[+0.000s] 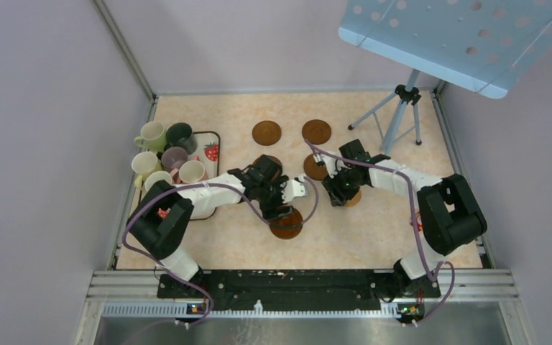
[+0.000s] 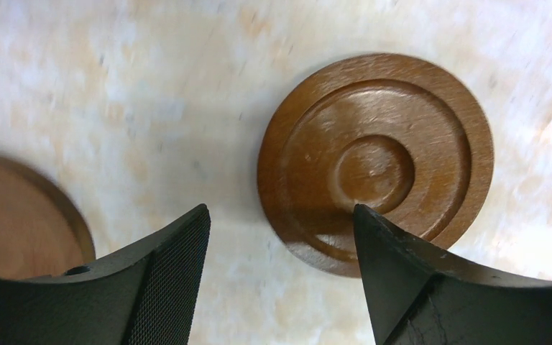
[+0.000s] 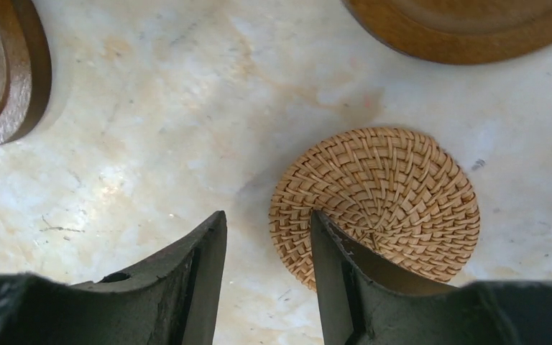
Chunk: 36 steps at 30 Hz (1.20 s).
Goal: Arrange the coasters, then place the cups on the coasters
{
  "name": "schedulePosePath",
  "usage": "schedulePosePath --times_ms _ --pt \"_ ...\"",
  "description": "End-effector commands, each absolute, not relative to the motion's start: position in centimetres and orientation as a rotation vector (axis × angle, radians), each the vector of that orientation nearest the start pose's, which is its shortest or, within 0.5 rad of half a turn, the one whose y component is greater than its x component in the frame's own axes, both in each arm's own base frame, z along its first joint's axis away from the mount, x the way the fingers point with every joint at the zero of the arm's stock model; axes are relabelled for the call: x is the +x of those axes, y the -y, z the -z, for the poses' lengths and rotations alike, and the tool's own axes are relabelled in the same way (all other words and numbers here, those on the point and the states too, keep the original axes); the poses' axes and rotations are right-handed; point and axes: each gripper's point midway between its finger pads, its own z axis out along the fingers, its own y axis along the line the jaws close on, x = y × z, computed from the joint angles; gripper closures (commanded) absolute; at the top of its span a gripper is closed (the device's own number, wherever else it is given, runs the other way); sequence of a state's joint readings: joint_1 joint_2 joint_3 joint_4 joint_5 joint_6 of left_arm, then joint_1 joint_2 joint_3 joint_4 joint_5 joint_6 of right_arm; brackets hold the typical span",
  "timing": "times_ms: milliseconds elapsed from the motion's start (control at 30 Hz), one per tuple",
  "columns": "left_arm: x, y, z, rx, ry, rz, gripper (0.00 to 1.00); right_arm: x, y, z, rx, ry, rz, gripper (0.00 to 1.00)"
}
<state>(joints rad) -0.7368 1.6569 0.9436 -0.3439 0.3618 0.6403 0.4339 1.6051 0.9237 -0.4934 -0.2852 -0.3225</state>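
Fingers of left gripper (image 2: 280, 212) wide apart, empty; one tip over rim of brown coaster (image 2: 374, 158), lying flat at frame centre. Fingers of right gripper (image 3: 267, 215) narrowly apart, gripping nothing; one tip over edge of woven coaster (image 3: 388, 194). Cups (image 1: 167, 154) clustered far left.

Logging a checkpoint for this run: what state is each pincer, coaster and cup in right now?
left pincer: open, empty, above brown coaster.
right pincer: narrowly open, empty, at woven coaster edge.
brown coaster: flat on table.
woven coaster: flat on table.
cups: upright, none on coasters.
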Motion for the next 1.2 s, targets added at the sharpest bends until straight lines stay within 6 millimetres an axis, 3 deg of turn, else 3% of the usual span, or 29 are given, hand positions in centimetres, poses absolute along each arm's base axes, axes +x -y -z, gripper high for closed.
schedulePosePath --times_ms 0,100,233,333,400,533,767,933,1167 --pt "23.8 24.4 -4.5 1.728 -1.909 0.548 0.21 21.0 -18.4 -1.2 -1.274 -2.577 -0.616 0.53" --pt "23.6 22.8 -4.6 1.709 -1.907 0.551 0.21 20.4 -20.0 -2.2 -1.316 -2.524 -0.719 0.53" --pt "23.5 21.9 -5.7 1.657 -1.901 0.581 0.19 21.2 -21.1 -5.9 -1.296 -2.407 -0.795 0.51" --pt "23.9 22.3 -7.2 1.586 -1.881 0.601 0.17 23.3 -20.4 -9.2 -1.193 -2.317 -0.792 0.48" --pt "24.3 23.0 -8.1 1.537 -1.868 0.617 0.16 25.0 -18.9 -9.9 -1.152 -2.299 -0.679 0.47" --pt "25.5 24.3 -8.7 1.485 -1.884 0.646 0.14 28.0 -15.9 -9.0 -1.113 -2.324 -0.391 0.48" --pt "25.4 26.5 -7.2 1.553 -1.884 0.603 0.13 29.8 -14.1 -5.9 -1.12 -2.355 -0.221 0.5" --pt "24.5 27.5 -5.4 1.614 -1.88 0.549 0.12 29.7 -13.8 -3.7 -1.161 -2.394 -0.213 0.5" --pt "24.3 27.3 -3.5 1.651 -1.901 0.475 0.2 27.4 -14.8 -1.5 -1.215 -2.462 -0.333 0.54"
